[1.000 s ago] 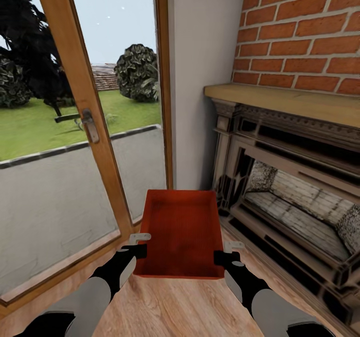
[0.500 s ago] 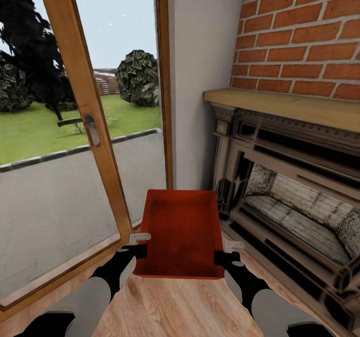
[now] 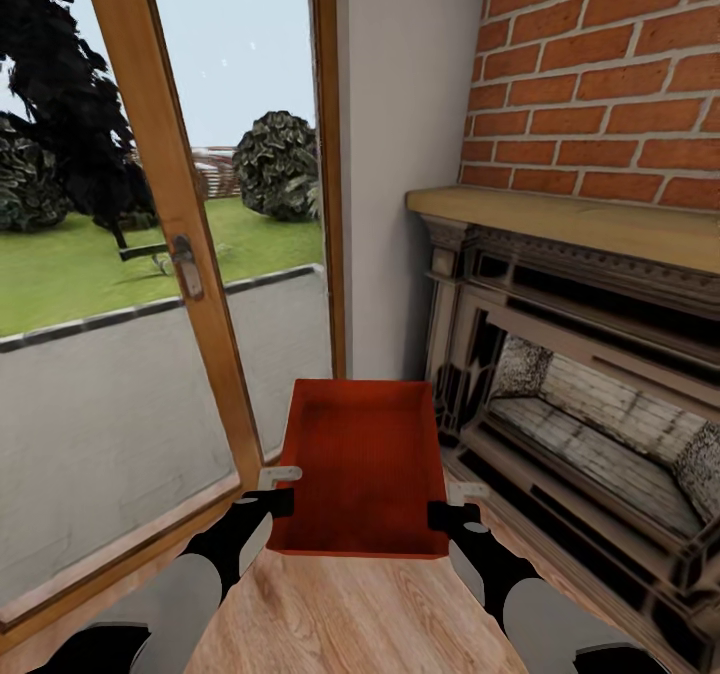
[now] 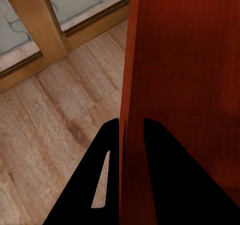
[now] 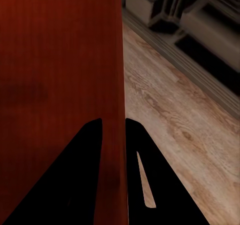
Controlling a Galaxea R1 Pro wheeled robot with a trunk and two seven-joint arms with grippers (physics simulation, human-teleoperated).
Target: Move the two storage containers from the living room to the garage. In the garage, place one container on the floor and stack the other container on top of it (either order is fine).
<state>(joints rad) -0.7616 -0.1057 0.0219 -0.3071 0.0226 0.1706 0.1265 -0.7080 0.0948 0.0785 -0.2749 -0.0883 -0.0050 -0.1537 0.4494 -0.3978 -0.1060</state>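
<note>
I hold one red-orange open-top storage container point(image 3: 360, 459) level above the light wood plank floor of the living room, in front of my trunk. My left gripper point(image 3: 283, 502) is shut on its left wall, and the left wrist view shows the thin wall point(image 4: 131, 100) pinched between the two black fingers. On the opposite side my right gripper point(image 3: 440, 514) is shut on the right wall point(image 5: 116, 85), gripped the same way. The bin is empty inside.
A wood-framed glass door point(image 3: 190, 254) with a handle stands ahead on the left, with lawn and bushes outside. The red brick fireplace point(image 3: 600, 84) with its wooden mantel point(image 3: 560, 216) and dark hearth point(image 3: 590, 424) is close on the right. A white wall strip point(image 3: 400, 154) separates them.
The whole head view has shifted slightly, the door frame and fireplace sliding a little, so the camera moved. The container and both grippers keep the same place in the picture.
</note>
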